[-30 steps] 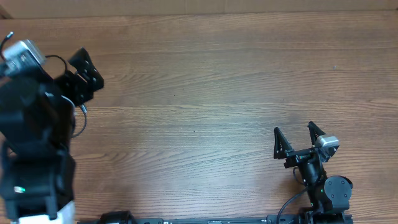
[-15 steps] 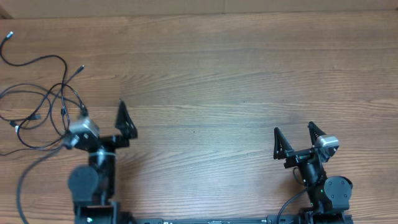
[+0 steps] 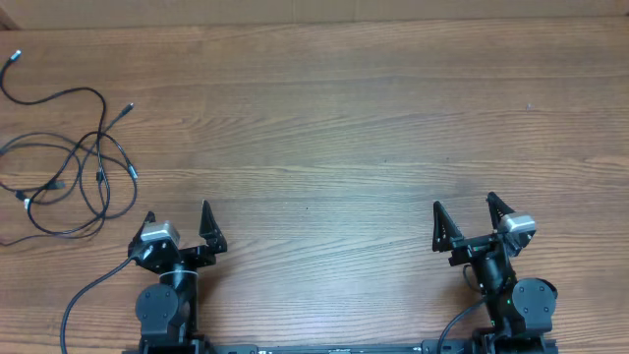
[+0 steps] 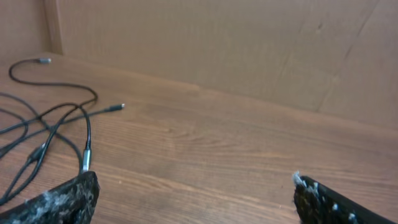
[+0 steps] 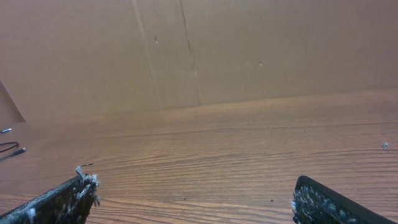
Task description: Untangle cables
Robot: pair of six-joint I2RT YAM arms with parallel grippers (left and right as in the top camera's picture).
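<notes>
Overhead: cables in loose tangle by left edge of bench, toward far-left corner. Left jaws wide open, empty, at front edge, near tangle (not touching). Right jaws wide open, empty, front-right, well apart from the cables.
Left wrist: cables ahead-left on bench.
Right wrist: cable ends barely visible far left.

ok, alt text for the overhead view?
A loose tangle of thin black cables lies at the far left of a wooden table, with nothing touching it. Both arms sit at the near edge, the left gripper and right gripper open and empty, the left one nearer the cables.
</notes>
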